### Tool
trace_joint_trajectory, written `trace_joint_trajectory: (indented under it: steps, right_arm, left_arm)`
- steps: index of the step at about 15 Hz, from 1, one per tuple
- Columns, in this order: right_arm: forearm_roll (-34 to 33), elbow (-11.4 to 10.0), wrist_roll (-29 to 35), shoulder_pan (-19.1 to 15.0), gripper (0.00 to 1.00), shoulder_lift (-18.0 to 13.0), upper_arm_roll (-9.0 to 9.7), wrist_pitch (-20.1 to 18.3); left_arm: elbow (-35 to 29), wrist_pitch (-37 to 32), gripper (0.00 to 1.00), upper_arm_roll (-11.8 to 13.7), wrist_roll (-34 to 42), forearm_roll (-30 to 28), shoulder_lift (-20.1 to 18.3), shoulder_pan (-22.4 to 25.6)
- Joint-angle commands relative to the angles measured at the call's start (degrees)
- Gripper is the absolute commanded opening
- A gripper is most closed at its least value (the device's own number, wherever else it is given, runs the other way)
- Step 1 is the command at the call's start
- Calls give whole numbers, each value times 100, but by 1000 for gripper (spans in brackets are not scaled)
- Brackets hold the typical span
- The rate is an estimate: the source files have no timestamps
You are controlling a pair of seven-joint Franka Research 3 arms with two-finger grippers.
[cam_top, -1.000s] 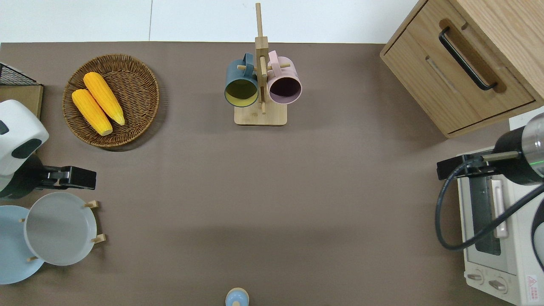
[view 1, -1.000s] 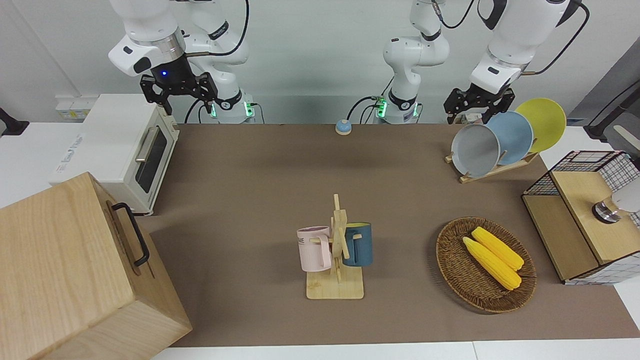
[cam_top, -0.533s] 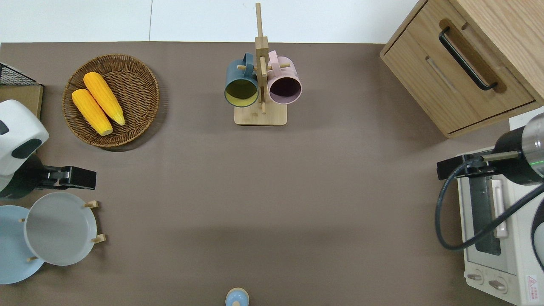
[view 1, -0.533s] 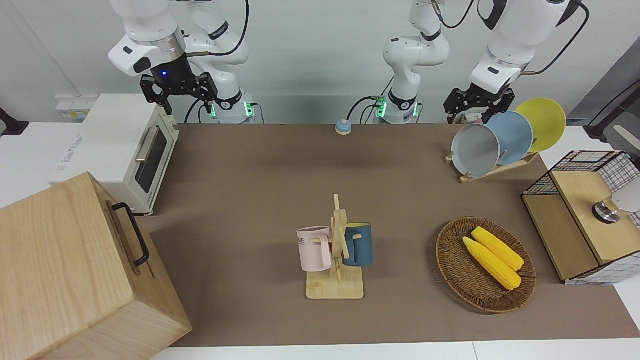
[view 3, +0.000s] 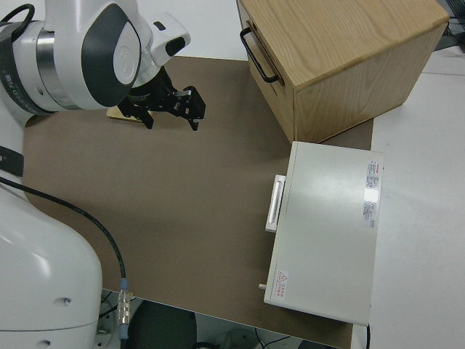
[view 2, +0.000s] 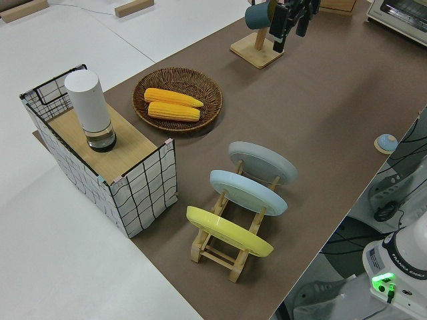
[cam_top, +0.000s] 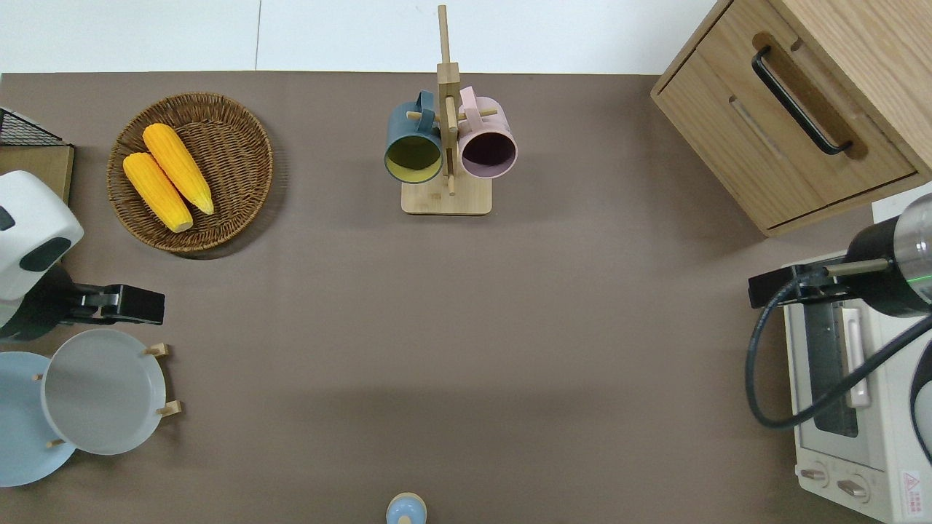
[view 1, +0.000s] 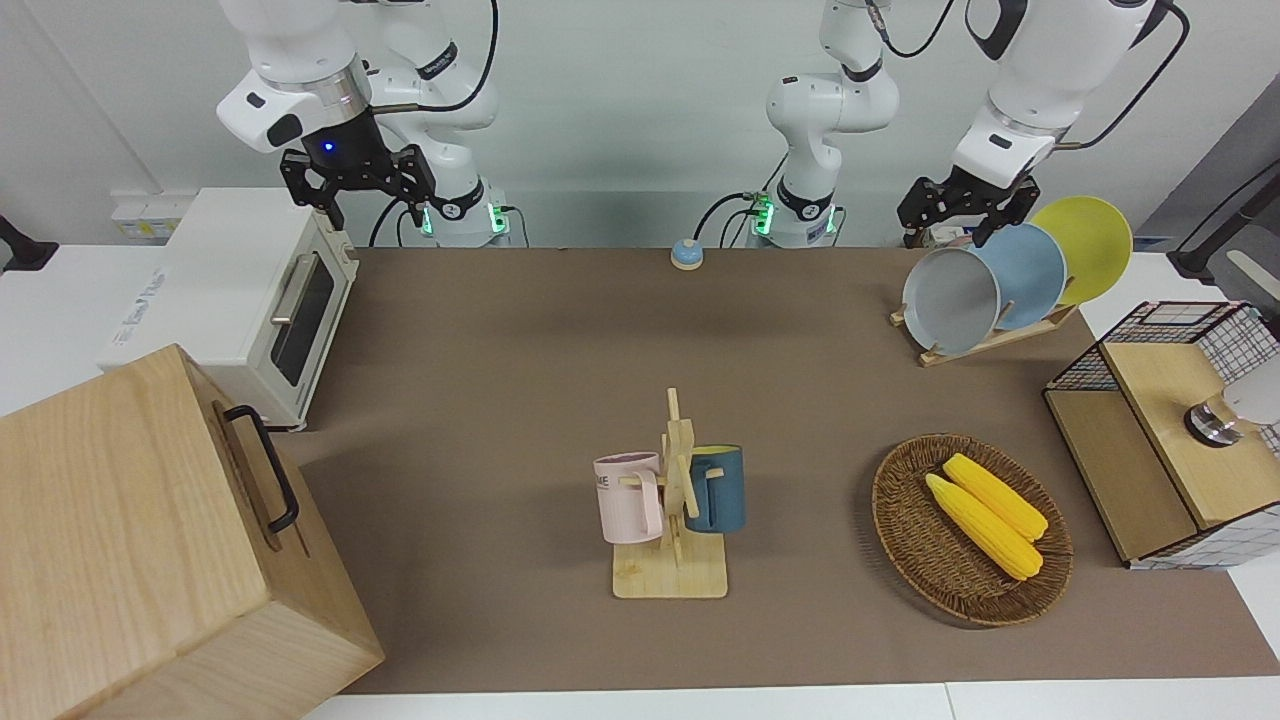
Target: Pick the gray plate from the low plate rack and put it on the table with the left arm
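From the front, your left hand [view 1: 962, 213] hangs with fingers apart, holding nothing, high over the table between the corn basket and the gray plate [view 1: 950, 300], which leans in the rack [view 1: 990, 340]. Come down on its top rim and lift it clear of the pegs. From overhead, the blue plate [cam_top: 18, 415] sits right beside it, so don't bump it; the corn basket [cam_top: 191, 172] is nearby. The right arm is parked.
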Motion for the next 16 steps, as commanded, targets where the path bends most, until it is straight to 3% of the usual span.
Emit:
trace_joint_trajectory:
  steps: [1, 8, 16]
  right_arm:
    - [43, 35, 1, -41, 987, -14, 38, -83]
    - [43, 35, 1, -41, 990, -14, 38, -83]
    - [43, 35, 1, -41, 990, -14, 29, -83]
  left_arm:
    - [-229, 27, 1000, 382, 639, 108, -188, 27]
    - [-282, 36, 1000, 1349, 1711, 285, -259, 27]
    - [-799, 167, 1000, 1560, 1835, 390, -513, 44]
